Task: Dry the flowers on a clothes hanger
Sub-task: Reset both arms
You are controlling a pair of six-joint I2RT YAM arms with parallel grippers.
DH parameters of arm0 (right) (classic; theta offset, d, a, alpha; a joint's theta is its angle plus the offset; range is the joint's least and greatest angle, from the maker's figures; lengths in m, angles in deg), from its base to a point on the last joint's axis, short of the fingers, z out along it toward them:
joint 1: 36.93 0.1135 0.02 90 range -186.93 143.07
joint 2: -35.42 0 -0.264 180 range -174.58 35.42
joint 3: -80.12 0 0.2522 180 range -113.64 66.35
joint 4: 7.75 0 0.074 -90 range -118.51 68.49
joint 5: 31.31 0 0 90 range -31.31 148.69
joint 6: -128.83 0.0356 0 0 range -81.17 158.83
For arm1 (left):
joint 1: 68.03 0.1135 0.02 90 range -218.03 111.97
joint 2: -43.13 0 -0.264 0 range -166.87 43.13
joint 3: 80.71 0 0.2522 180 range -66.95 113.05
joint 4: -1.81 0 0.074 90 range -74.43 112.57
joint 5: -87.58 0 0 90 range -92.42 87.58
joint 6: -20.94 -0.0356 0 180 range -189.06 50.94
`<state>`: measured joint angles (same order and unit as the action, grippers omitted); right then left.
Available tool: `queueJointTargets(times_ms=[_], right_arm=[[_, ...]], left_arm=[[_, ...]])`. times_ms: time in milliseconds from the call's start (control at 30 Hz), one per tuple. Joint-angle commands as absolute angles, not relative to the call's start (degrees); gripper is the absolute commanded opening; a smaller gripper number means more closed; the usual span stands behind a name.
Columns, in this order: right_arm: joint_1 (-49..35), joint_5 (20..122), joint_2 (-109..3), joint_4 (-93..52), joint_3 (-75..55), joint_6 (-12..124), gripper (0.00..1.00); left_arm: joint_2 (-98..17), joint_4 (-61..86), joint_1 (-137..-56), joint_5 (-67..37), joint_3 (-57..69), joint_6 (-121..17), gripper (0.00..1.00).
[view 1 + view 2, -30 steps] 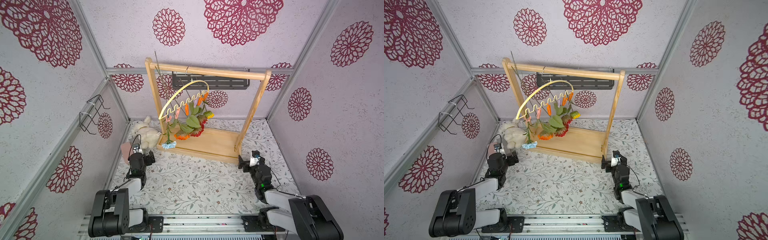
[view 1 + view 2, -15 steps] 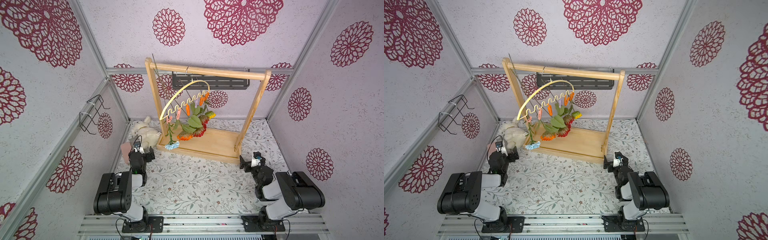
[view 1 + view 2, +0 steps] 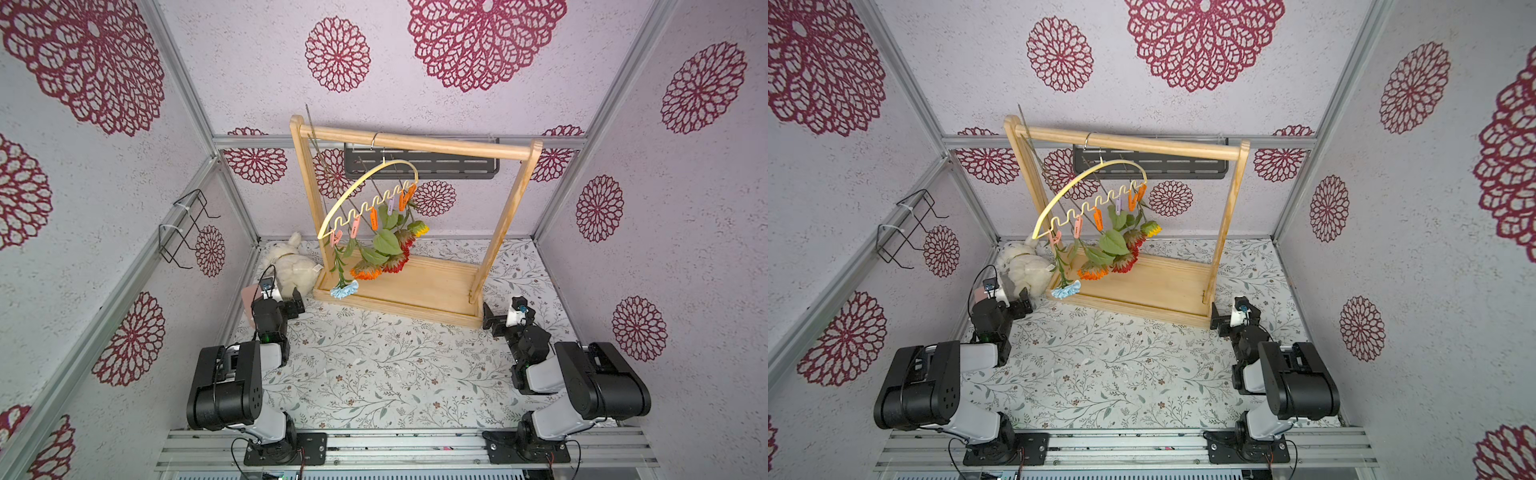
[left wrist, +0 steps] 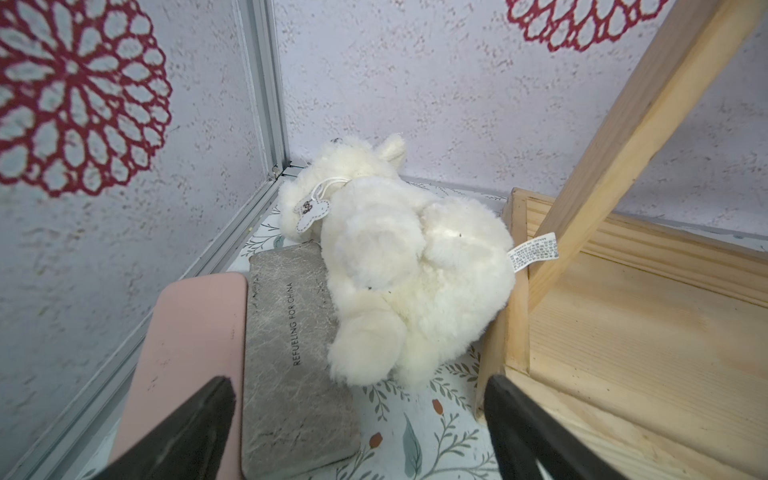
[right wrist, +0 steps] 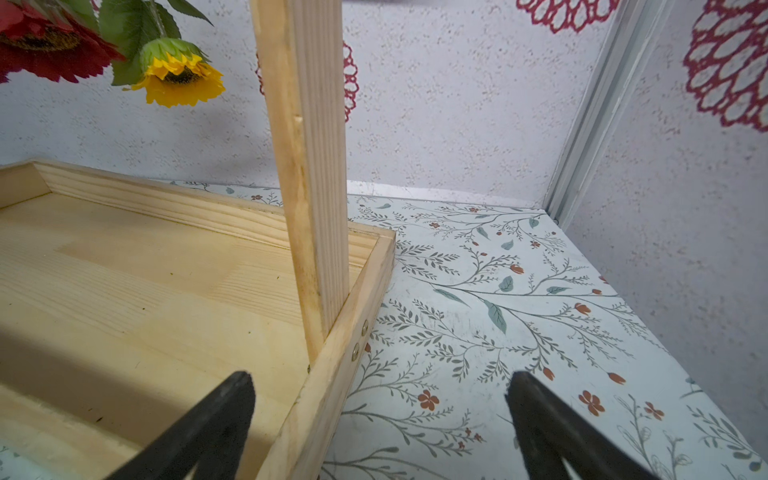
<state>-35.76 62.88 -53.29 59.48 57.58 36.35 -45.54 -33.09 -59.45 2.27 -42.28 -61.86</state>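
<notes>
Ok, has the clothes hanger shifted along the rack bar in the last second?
No. The clothes hanger hangs at the same spot on the wooden rack bar, its low end by the same post.

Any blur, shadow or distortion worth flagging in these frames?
Both top views: even light, sharp, wide-angle stretch at the edges. Left wrist: fluffy white plush toy crisp, near black fingers soft. Right wrist: shadow across the pale wooden rack base.
</notes>
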Motion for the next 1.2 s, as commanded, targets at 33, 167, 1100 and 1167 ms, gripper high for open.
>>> queueJointTargets(times_ms=[33,167,1100,1167], right_arm=[[-36.05,61.38,-52.74,60.18,56.73,37.78,0.99],[-35.97,59.08,-52.56,56.24,54.84,38.6,0.99],[-35.88,59.61,-52.56,56.1,54.77,38.3,0.99],[-35.88,59.66,-52.49,56.05,54.8,38.31,0.99]], left_arm=[[-45.57,-33.4,-59.44,1.8,-42.42,-61.45,0.97],[-45.62,-33.38,-59.6,2.14,-42.38,-61.5,0.97],[-46.22,-32.57,-59.77,2.63,-41.66,-61.76,0.97],[-45.73,-32.78,-59.81,2.59,-42.01,-61.85,0.97]])
